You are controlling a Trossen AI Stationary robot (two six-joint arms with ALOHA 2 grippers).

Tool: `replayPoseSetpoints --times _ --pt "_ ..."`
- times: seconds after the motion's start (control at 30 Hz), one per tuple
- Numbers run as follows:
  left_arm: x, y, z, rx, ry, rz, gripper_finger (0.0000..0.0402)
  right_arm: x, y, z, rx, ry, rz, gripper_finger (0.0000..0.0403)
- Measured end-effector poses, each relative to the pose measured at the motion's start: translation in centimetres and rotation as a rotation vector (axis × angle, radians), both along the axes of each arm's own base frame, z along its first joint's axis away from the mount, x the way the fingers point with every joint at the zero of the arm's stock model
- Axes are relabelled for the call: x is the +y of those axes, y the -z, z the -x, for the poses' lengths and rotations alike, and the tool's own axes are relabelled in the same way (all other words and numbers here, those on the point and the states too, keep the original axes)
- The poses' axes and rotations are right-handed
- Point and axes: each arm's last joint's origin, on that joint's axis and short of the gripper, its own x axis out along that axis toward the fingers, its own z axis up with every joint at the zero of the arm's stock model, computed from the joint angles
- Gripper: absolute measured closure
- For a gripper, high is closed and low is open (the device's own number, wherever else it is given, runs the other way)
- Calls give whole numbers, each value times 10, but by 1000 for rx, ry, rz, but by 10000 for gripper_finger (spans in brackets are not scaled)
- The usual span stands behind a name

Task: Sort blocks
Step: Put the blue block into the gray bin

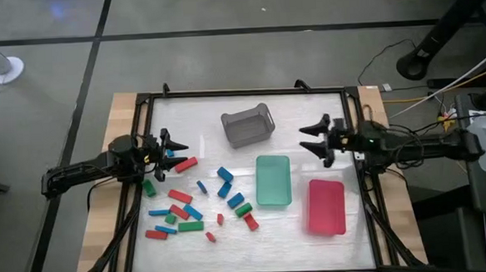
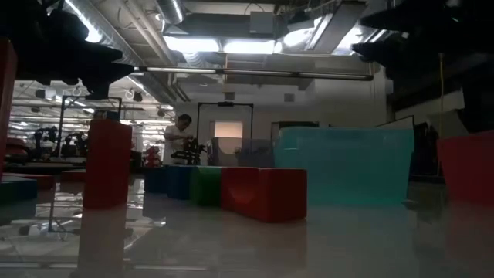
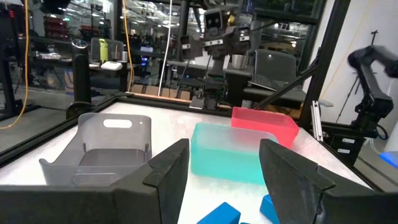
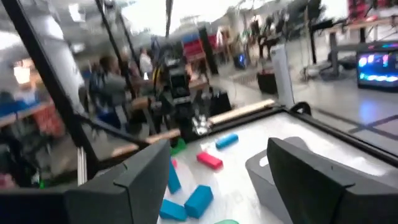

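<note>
Both grippers had their fingers partly open and held nothing. From overhead, I saw my left gripper (image 1: 175, 148) at the left edge of the white table (image 1: 315, 232), fingertips pointing inward, just beside a small blue block and a short red bar (image 1: 186, 165). My right gripper (image 1: 313, 140) sat across from it at the right side, near the far end of the flat translucent green tray (image 1: 273, 180), touching no object.

The small red, blue and green blocks (image 1: 192, 207) lay scattered over the left half of the tabletop, between the left arm and the green tray, none of them in a tray. A flat red tray (image 1: 326, 206) lay just right of the green one, close to the table's right edge. A grey smooth-walled basket (image 1: 247, 125) stood near the far edge, between the two grippers.

Bare tabletop lay between the grippers and along the near edge. A black frame (image 1: 241, 93) ran around the table's rim.
</note>
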Motion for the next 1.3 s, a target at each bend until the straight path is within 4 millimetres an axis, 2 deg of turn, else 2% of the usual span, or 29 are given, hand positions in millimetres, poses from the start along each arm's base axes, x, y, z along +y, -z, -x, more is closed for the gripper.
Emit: replayPoseSetpoints --times 0.27,0.47,0.63,0.8,0.93,1.3 --pt "0 0 0 0 0 0 218 -1 -28 -83 326 -233 195 137" --pt "0 0 0 0 0 0 218 -2 -29 -144 453 -428 262 137" --pt "0 0 0 0 0 0 218 5 -18 -183 551 -529 332 137" --pt "0 0 0 0 0 0 218 27 -5 -208 597 -625 458 137" --pt "0 0 0 -1 0 0 218 41 6 -222 622 -622 537 137" --pt "0 0 0 0 0 0 218 56 61 -245 690 -665 547 137"
